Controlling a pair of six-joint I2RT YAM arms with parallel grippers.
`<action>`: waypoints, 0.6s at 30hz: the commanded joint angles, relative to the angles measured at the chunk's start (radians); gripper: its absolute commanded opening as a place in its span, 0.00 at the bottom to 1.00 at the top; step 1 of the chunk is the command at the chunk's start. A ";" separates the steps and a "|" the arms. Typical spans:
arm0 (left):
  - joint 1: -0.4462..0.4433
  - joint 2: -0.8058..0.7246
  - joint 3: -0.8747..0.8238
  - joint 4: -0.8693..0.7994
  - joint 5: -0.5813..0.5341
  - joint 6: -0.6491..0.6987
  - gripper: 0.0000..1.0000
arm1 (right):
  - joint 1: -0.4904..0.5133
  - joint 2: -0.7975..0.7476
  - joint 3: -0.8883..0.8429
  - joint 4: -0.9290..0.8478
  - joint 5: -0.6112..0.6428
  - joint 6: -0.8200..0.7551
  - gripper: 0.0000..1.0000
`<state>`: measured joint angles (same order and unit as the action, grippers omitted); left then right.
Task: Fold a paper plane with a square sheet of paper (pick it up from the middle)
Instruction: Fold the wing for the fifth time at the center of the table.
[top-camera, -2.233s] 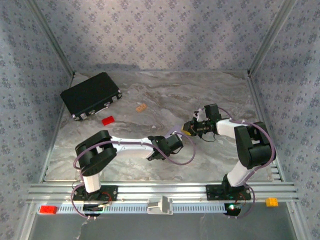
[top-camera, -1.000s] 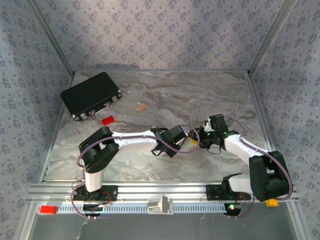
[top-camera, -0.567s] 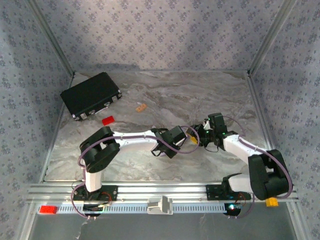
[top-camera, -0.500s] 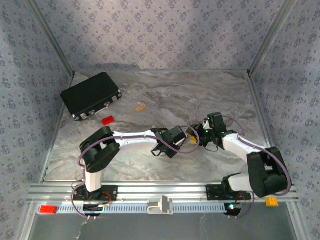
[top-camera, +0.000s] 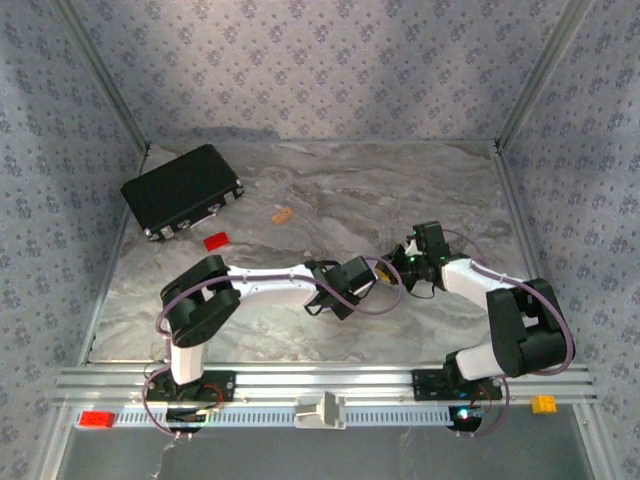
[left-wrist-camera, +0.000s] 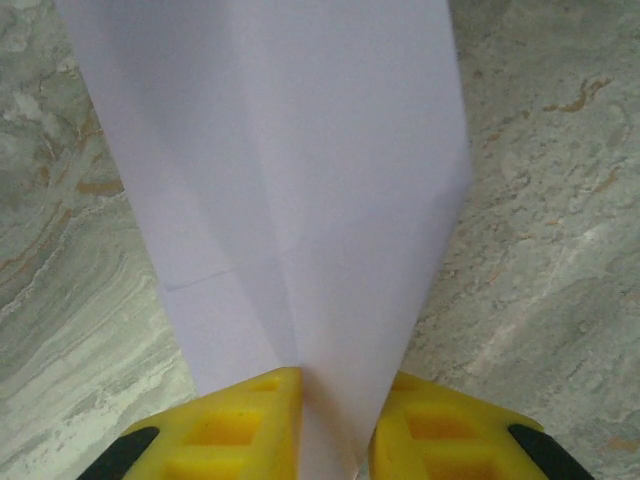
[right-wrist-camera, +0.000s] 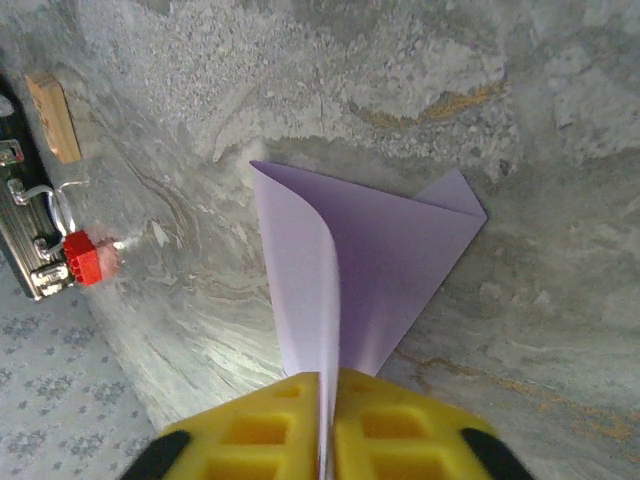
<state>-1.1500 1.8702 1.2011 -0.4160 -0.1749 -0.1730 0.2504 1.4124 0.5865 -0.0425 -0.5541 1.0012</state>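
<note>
Left arm first: it is stretched low and long across the grey marbled table (top-camera: 330, 190), upper arm near its base, forearm running rightward to the middle. The right arm is bent sharply at the elbow on the right side, its forearm reaching back leftward and down. The left gripper (top-camera: 378, 272) and the right gripper (top-camera: 398, 264) meet almost nose to nose, just right of the table's centre.

Between them sits the thin pale lilac sheet of paper (right-wrist-camera: 380, 250), already part-folded. On the right wrist camera it lies on the marble with one pointed corner flat and a flap curling up. That flap runs straight into the right gripper (right-wrist-camera: 327, 430), whose yellow fingers (right-wrist-camera: 250, 435) are clenched tight on it, no gap showing.

On the left wrist camera the paper (left-wrist-camera: 300, 180) rises as a tall creased panel. Its lower end drops between the yellow fingers (left-wrist-camera: 235, 425) of the left gripper (left-wrist-camera: 337, 440). These stand a little apart with the fold in the gap; whether they pinch it I cannot tell.

Well away at the far left are a black rectangular case (top-camera: 180, 190), a small red block (top-camera: 215, 241) just beside it and a small tan block (top-camera: 282, 214).
</note>
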 joint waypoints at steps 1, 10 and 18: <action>-0.015 -0.011 0.000 0.005 -0.046 0.032 0.22 | -0.007 0.011 0.027 -0.032 -0.021 -0.013 0.06; -0.035 -0.027 -0.024 0.027 -0.120 0.049 0.22 | -0.015 0.017 0.030 -0.026 -0.028 -0.022 0.00; -0.037 -0.034 -0.037 0.033 -0.128 0.057 0.21 | -0.020 0.021 0.032 -0.026 -0.032 -0.024 0.00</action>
<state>-1.1797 1.8698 1.1740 -0.3893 -0.2798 -0.1375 0.2379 1.4231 0.5938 -0.0483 -0.5663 0.9943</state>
